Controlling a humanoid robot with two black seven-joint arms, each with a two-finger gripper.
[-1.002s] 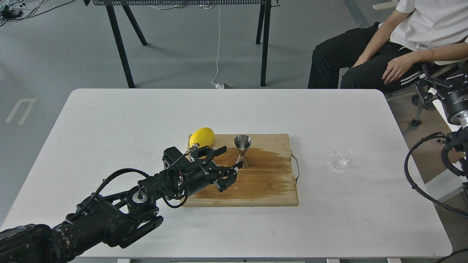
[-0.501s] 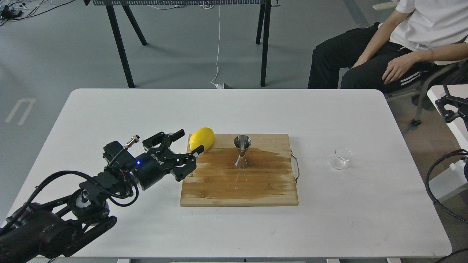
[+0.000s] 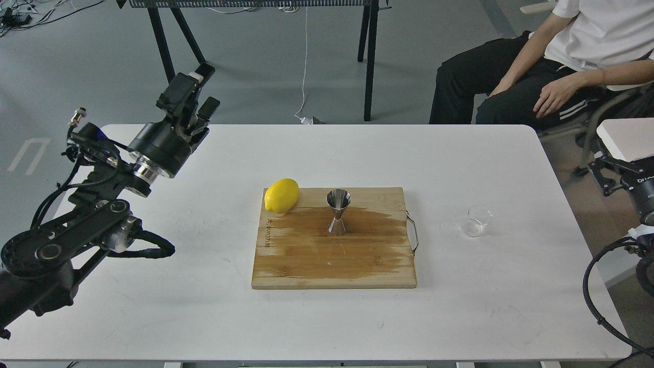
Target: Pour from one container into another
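The small clear glass cup (image 3: 476, 221) stands upright on the white table (image 3: 204, 306), to the right of the wooden cutting board (image 3: 357, 266). The steel jigger (image 3: 338, 212) stands upright on the board's far half, on a dark wet patch. My left gripper (image 3: 209, 87) is raised over the table's far left corner, pointing up and away; it is open and empty, far from both containers. My right gripper (image 3: 605, 173) shows only partly at the right edge, off the table and right of the cup; its fingers cannot be told apart.
A yellow lemon (image 3: 281, 195) lies on the board's far left corner. The board has a metal handle (image 3: 413, 232) on its right side. A seated person (image 3: 536, 66) is beyond the table's far right corner, and a black-legged table (image 3: 168, 61) stands behind.
My left arm has drawn back from the jigger, swung left and lifted to the far left corner. The right arm has shifted lower at the right edge. Cup, jigger and lemon have not moved.
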